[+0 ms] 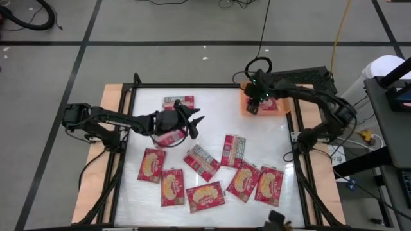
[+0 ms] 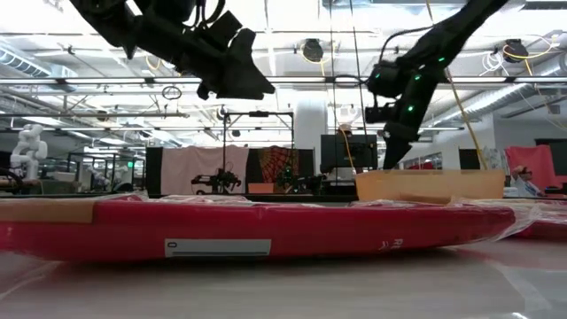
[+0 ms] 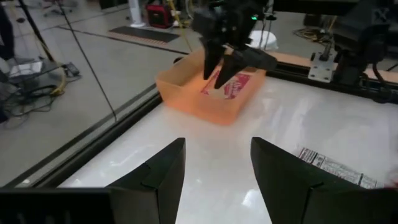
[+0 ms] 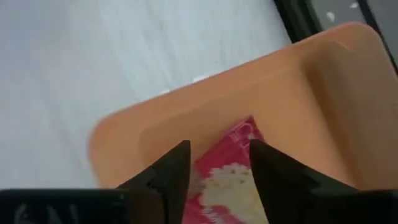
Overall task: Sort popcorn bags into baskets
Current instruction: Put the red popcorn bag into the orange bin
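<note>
At the far right corner of the table: the orange tray (image 1: 280, 110) sits with one popcorn bag (image 1: 268, 104) lying flat inside, popcorn picture up.
Right gripper (image 1: 254, 102): it hangs over the tray's left part, pointing down at the bag in the tray; its fingers stand apart with the bag's red edge showing between them in the right wrist view, and nothing is clamped.
Left gripper (image 1: 194, 123): it hovers above the white table top left of centre, facing the tray; its fingers are apart and hold nothing.
Bag under the left arm: one popcorn packet (image 1: 171, 137) lies on the table partly hidden by the wrist.
Bag at the far edge: one packet (image 1: 179, 102) lies alone, grey-white panel partly showing.
Loose bags: a cluster of packets (image 1: 204, 175) spreads across the near half of the table, some picture side up, some showing the printed panel.
Low view: one red packet (image 2: 266, 229) fills the foreground, with the tray beyond it.
</note>
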